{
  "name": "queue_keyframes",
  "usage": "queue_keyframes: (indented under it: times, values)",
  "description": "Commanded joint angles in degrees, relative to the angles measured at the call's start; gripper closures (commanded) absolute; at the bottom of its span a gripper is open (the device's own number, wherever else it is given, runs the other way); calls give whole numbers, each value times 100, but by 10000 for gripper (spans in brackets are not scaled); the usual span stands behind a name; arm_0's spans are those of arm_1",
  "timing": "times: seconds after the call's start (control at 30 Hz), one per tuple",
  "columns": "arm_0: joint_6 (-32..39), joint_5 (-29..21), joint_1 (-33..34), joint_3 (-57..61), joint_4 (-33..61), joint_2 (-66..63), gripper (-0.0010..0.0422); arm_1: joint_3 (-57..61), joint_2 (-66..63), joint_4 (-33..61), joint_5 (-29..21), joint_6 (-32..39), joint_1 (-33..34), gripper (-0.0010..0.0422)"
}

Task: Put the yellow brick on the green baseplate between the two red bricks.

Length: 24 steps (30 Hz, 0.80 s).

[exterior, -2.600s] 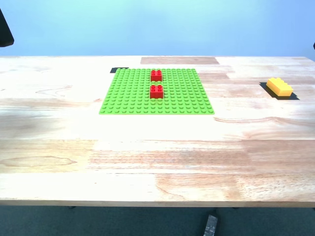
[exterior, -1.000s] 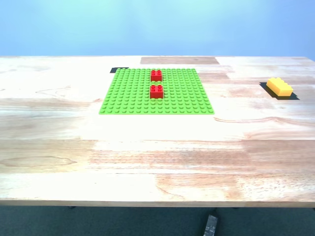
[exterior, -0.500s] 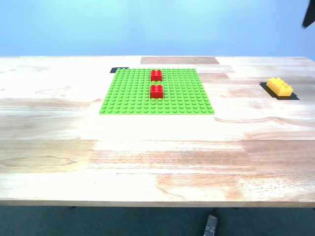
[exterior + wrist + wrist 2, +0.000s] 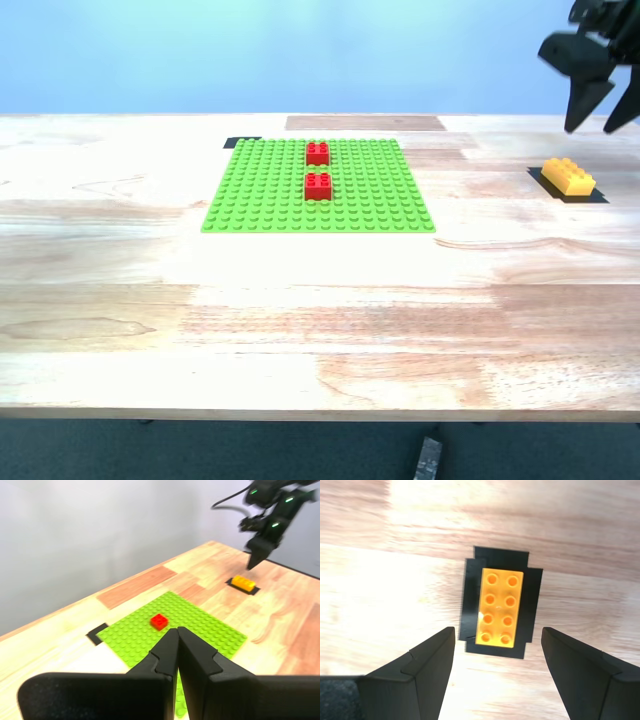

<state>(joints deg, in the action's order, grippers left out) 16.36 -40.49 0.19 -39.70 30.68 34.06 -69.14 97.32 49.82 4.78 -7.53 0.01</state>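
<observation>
The yellow brick (image 4: 567, 176) lies on a black tape patch (image 4: 597, 197) near the exterior view's right edge. My second gripper (image 4: 594, 125) hangs open above it, apart from it. In the second wrist view the brick (image 4: 499, 606) lies between the spread fingers (image 4: 427, 670), lower down. The green baseplate (image 4: 260, 195) carries two red bricks (image 4: 317, 152) (image 4: 318, 185) with a small gap between them. My first gripper (image 4: 177, 631) is shut and empty, high above the baseplate (image 4: 210, 622). Its view shows one red brick (image 4: 159, 621) and the yellow brick (image 4: 243, 583).
The wooden table (image 4: 300, 330) is wide and bare toward its front edge. A darker wood strip (image 4: 365, 123) lies behind the baseplate, and a black tape corner (image 4: 240, 143) shows at its far corner. A blue wall stands behind the table.
My second arm has come into the exterior view from the upper right and come down to hang above the yellow brick. A dark arm part at the upper left edge has left the view. The bricks have not moved.
</observation>
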Motion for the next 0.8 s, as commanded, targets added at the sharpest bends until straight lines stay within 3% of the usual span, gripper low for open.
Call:
queue_keyframes:
  times: [0.03,0.53,0.8]
  values:
    - [11,-46,0,4,2,0,413,11,216,-35,-70,-55,7,174]
    - [11,-46,0,4,2,0,412,422,525,-774,-52,22,-81,176]
    - [11,-44,0,4,2,0,413,575,737,-984,-39,2,-79,198]
